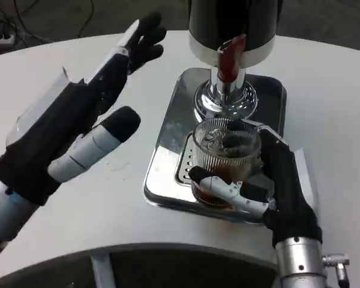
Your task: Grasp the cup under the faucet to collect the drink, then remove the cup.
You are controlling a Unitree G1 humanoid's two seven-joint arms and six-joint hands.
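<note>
A ribbed clear glass cup (224, 157) with brown drink at its bottom is held up above the steel drip tray (168, 144), just in front of the chrome faucet (224, 96) with its red lever (229, 58). My right hand (275, 187) wraps the cup from the right, thumb across its front, and holds it. My left hand (78, 120) hovers over the table left of the tray, fingers spread and pointing away, holding nothing.
The black drink dispenser (231, 24) rises at the back of the tray. White round table (336, 96) extends right and left; its front edge (138, 247) is close to me. Cables lie on the floor at top left.
</note>
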